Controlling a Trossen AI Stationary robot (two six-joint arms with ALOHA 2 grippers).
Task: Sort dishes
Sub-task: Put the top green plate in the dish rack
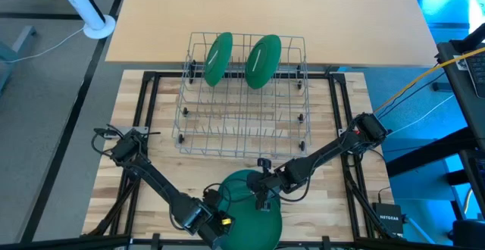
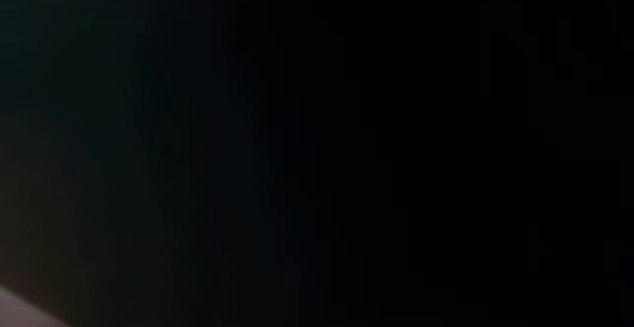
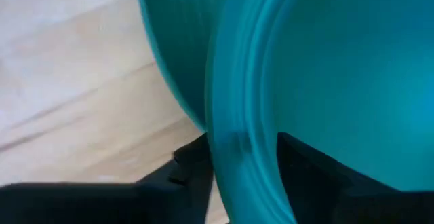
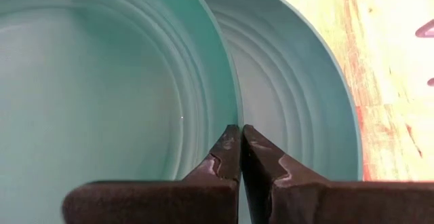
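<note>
1. A silver wire dish rack [image 1: 242,102] sits at the middle of a light wooden slatted table [image 1: 121,129], seen from above.
2. Two matte dark green round plates stand on edge in the far row of the rack: one to the left [image 1: 218,57], one to the right [image 1: 263,60], a little apart and both leaning slightly.
3. A stack of dark green round plates [image 1: 244,204] lies at the near edge of the table, in front of the rack and between the two dark arms.
4. The left gripper [image 1: 214,208] reaches in from the left to the stack's left rim. In its wrist view a teal plate rim [image 3: 234,129] passes between its two dark fingers [image 3: 193,163], one finger on each side of the rim. Whether the fingers press the rim or only straddle it cannot be told.
5. The right gripper [image 1: 262,192] reaches in from the right and hangs over the far part of the stack. In its wrist view its two fingers [image 4: 227,153] are shut on the thin raised edge of an upper plate [image 4: 102,81], with a lower plate [image 4: 298,95] showing beyond that edge.
6. The table-height camera shows only darkness.
</note>
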